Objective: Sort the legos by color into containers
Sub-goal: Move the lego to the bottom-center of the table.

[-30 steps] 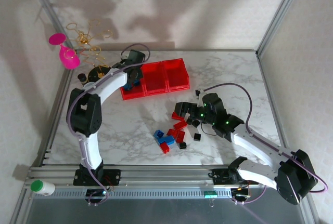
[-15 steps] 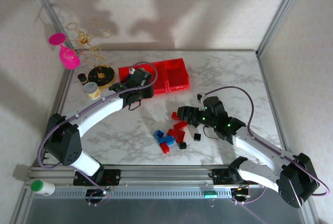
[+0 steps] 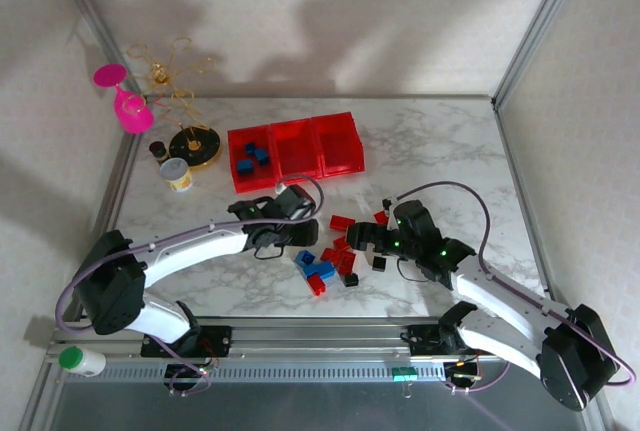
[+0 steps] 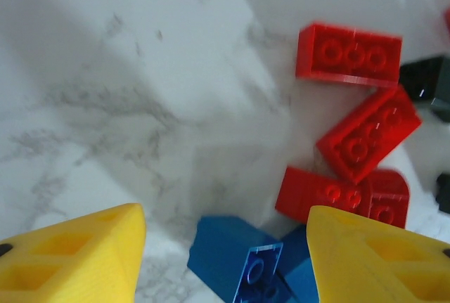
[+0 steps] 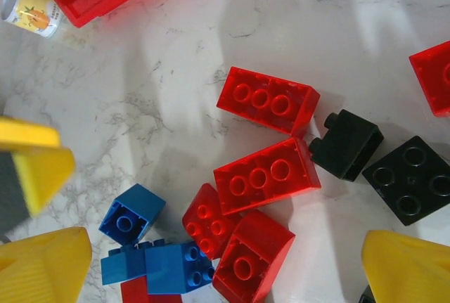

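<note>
Left gripper (image 4: pixel 225 247): hangs above the left edge of the brick heap, yellow fingers (image 4: pixel 70 254) spread, nothing pinched, blue bricks (image 4: pixel 239 261) lying on the table in the gap. Right gripper (image 5: pixel 225 269): spread wide, holds nothing, looks down on the same heap from the other side.

Table (image 3: pixel 440 141): white marble pattern with grey veins, slightly glossy, framed by aluminium rails (image 3: pixel 300 333) along the near edge. Pale textured walls behind and on both sides, crossed by soft shadows. At the far left corner: pink goblet (image 3: pixel 125 101), gold wire stand (image 3: pixel 170 76), small yellow-and-white cup (image 3: pixel 179 174) near the bins.

Legos (image 3: pixel 335 251): mostly a loose heap on the table between the two grippers. Small studded plastic pieces: red oblong ones (image 5: pixel 267 100), squarish blue ones (image 5: pixel 131 213), black ones (image 5: pixel 410 176). A few blue pieces (image 3: pixel 250 158) already inside the leftmost bin.

Containers (image 3: pixel 300 175): three bright red open bins joined in a row, well behind the heap.
</note>
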